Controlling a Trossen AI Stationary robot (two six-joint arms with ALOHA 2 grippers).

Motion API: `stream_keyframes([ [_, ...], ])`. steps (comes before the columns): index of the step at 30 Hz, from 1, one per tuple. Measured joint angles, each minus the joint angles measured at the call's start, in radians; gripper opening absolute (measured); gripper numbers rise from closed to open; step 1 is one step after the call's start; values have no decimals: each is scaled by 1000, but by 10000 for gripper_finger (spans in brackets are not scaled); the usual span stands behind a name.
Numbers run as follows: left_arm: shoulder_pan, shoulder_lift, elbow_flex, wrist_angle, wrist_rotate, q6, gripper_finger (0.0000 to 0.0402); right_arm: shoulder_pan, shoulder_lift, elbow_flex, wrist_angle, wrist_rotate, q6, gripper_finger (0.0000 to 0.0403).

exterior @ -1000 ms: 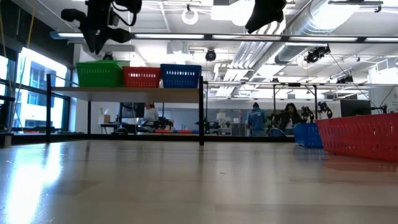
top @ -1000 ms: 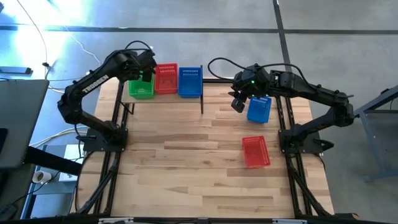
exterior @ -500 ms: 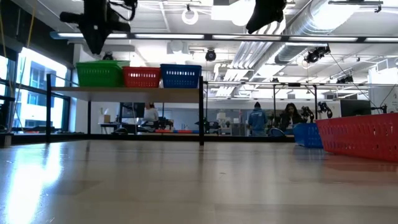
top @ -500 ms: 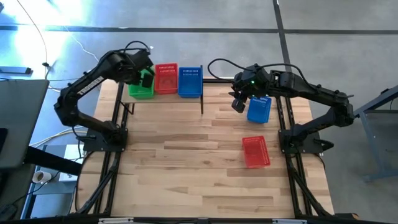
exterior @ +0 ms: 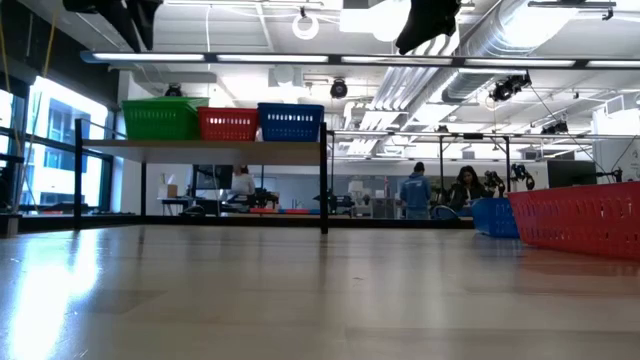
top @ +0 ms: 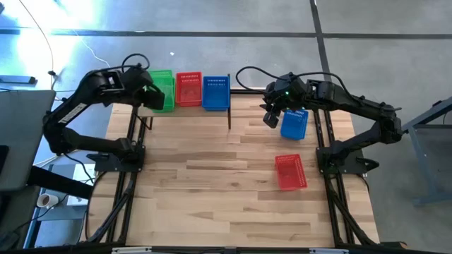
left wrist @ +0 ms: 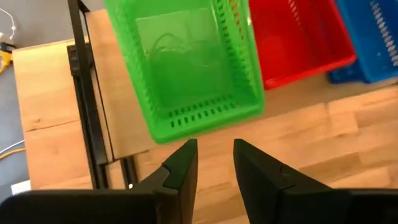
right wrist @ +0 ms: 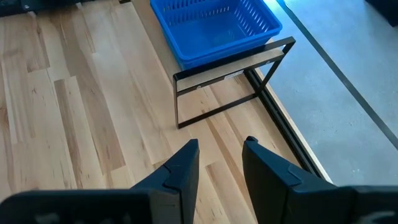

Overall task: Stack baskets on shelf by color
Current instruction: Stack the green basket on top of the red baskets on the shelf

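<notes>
My left gripper (left wrist: 214, 163) hangs in the upper left of the overhead frame, at the left end of the shelf (top: 239, 92). Its fingers (left wrist: 182, 165) stand a narrow gap apart with nothing between them. Just beyond their tips sits the green basket (left wrist: 193, 65), apart from them, on the shelf's left end.

On the shelf, near the top of the overhead frame, three stacks stand in a row: green (top: 162, 90) at the left, the red basket (top: 188, 89) in the middle, the blue basket (top: 216, 92) at the right, each just beside the next. From table height they show as a level row (exterior: 160, 119) on the raised board in the upper left. How many baskets are nested in each stack I cannot tell.

My right gripper (right wrist: 219, 163) hovers right of centre near the top of the overhead frame, over the table (top: 212, 183) past the shelf's right end. Its fingers (right wrist: 185, 167) are also slightly parted and hold nothing.

Two baskets lie on the tabletop at the right: a loose blue basket (top: 294, 124) just beside my right gripper, and a loose red basket (top: 290, 172) below it in the frame, the two apart.
</notes>
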Motion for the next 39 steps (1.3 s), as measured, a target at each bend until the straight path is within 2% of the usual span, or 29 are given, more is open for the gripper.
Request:
stream_keyframes([
  [5, -11, -46, -91, -2, -58, -23, 116, 0, 0, 0, 0, 0, 12, 110],
  [13, 21, -53, -215, 0, -163, -178, 149, 0, 0, 0, 0, 0, 20, 110],
  [17, 51, -50, -252, 24, -173, -243, 156, 0, 0, 0, 0, 0, 22, 110],
  [25, 94, -48, -260, 171, -180, -193, 157, 0, 0, 0, 0, 0, 27, 110],
  [39, 148, 103, -260, 175, -228, -159, 156, 0, 0, 0, -15, -4, 27, 110],
])
